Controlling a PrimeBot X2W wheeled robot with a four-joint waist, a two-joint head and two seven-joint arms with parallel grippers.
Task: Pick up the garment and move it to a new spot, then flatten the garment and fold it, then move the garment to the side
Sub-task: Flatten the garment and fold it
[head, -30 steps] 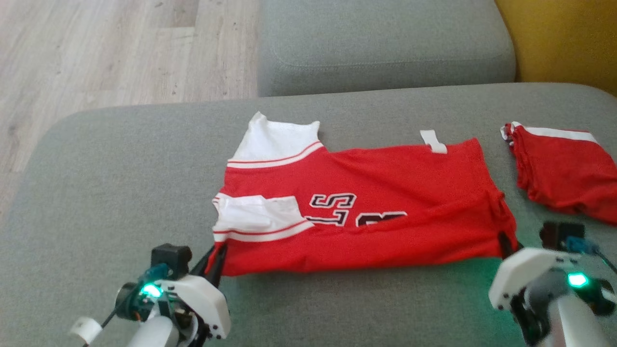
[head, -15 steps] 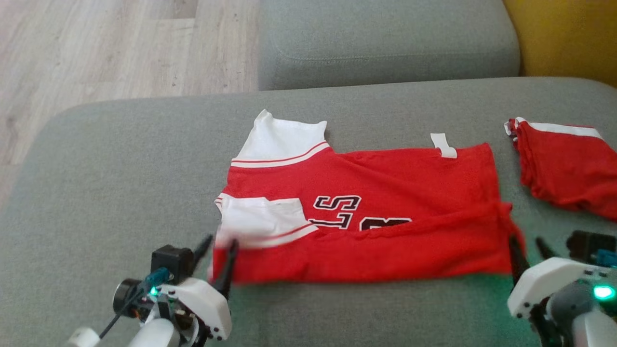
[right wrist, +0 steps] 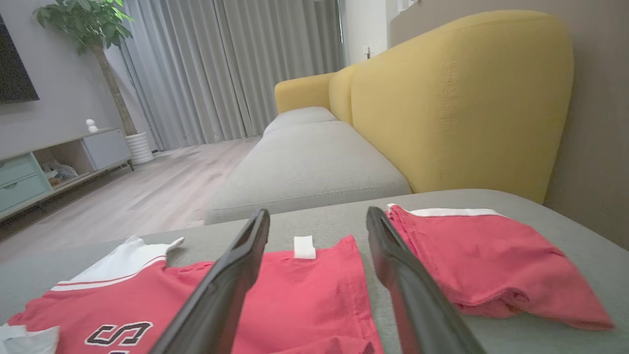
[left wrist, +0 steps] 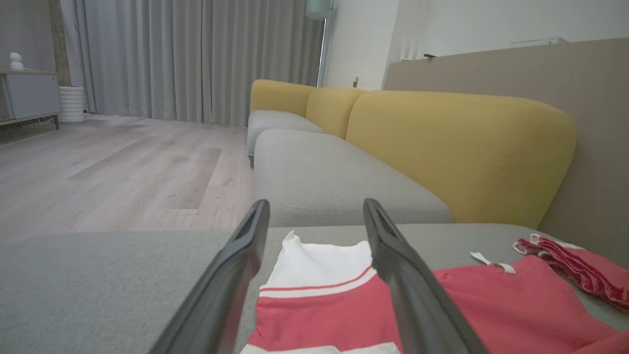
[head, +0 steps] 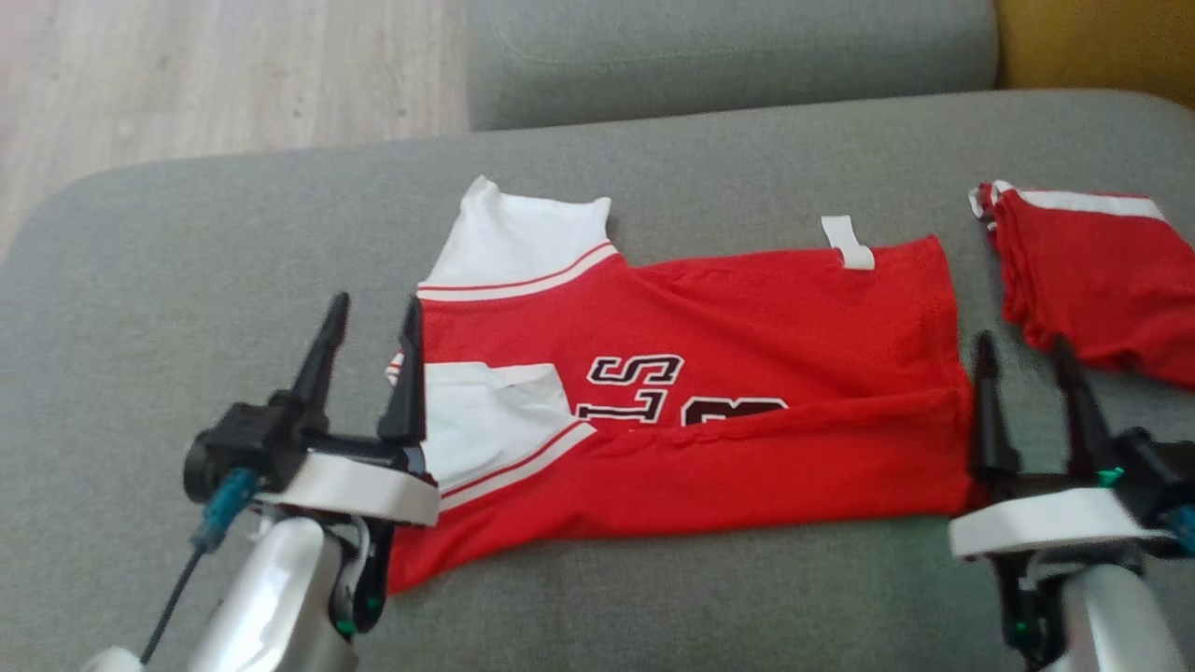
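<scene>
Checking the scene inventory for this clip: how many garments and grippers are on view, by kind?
Garments: 2, the shirt and a second red garment to its right.
Grippers: 2, the left gripper and the right gripper.
Total: 4

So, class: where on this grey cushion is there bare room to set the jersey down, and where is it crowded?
Free: the wide stretch of grey cushion left of the red jersey, and the strip behind it. Crowded: the narrow gap between its hem and the second red garment, where the right gripper stands.
</scene>
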